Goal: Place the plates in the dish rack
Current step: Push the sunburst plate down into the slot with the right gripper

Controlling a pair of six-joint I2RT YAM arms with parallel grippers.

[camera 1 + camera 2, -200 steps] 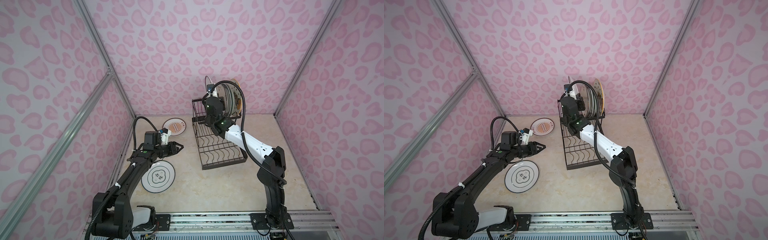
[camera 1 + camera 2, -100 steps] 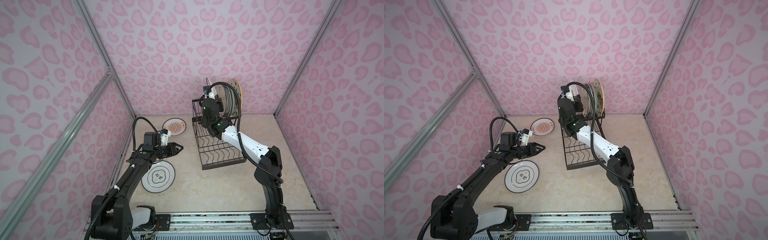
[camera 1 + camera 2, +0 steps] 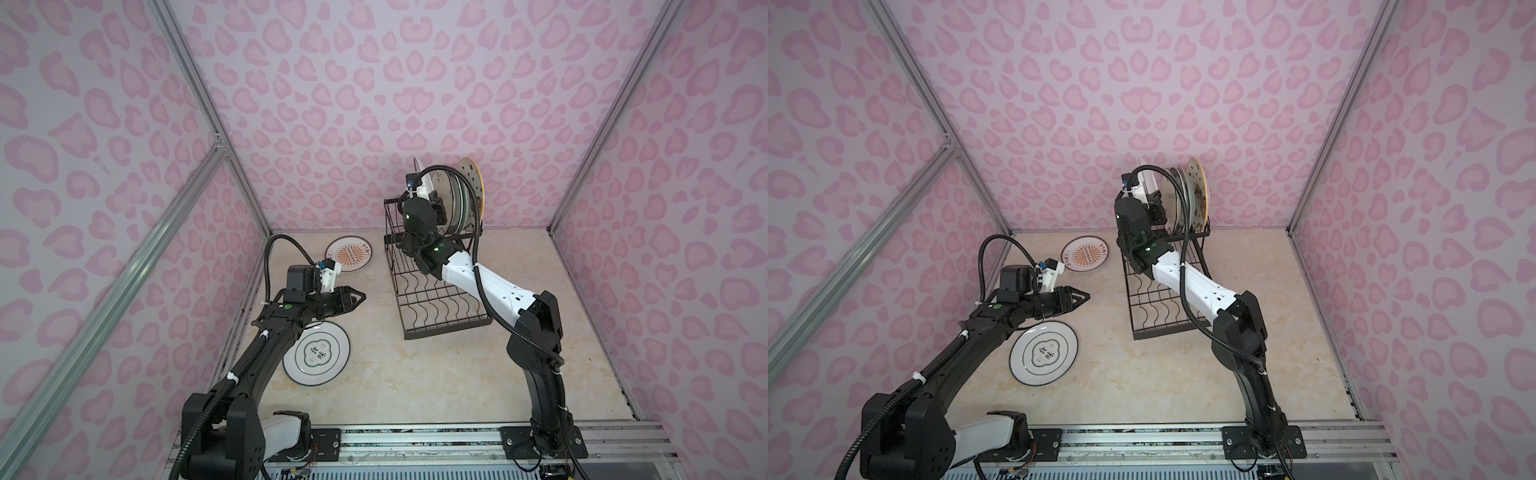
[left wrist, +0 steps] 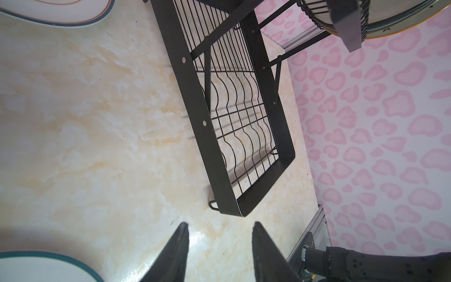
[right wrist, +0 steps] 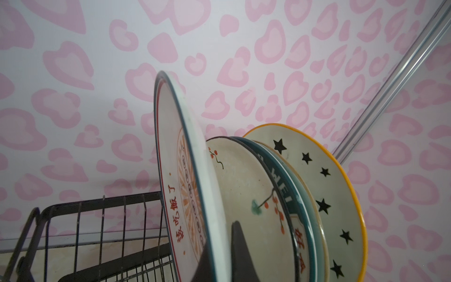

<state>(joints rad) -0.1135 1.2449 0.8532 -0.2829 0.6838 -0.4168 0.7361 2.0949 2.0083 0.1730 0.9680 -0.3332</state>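
An orange-sunburst plate (image 5: 175,151), teal-rimmed and lettered in red Chinese characters, stands on edge at the raised basket of the black wire dish rack (image 3: 440,299). It is pinched at its rim by the right gripper (image 5: 220,254), whose fingers are clamped tight on it; whether the plate's edge sits in a slot cannot be told. Just beside it, four more plates stand on edge in the basket: the cream branch plate (image 5: 244,185), a navy-rimmed plate (image 5: 284,193) with white letters reading "WEI", a teal plate (image 5: 303,207) and the star plate (image 5: 336,195) with its orange rim. The right arm rises from its base, bends at the elbow and reaches up and back across the rack's lower tray. The left arm stretches low and forward, forearm nearly level, with the left gripper (image 3: 359,297) partly open and empty above the marble-look table (image 3: 415,395), pointing toward the rack. Two plates lie flat on the table: a second orange-sunburst plate (image 3: 348,254) near the back wall, and the green-ringed plate (image 3: 316,353), marked "食味" at its centre, partly under the left forearm.
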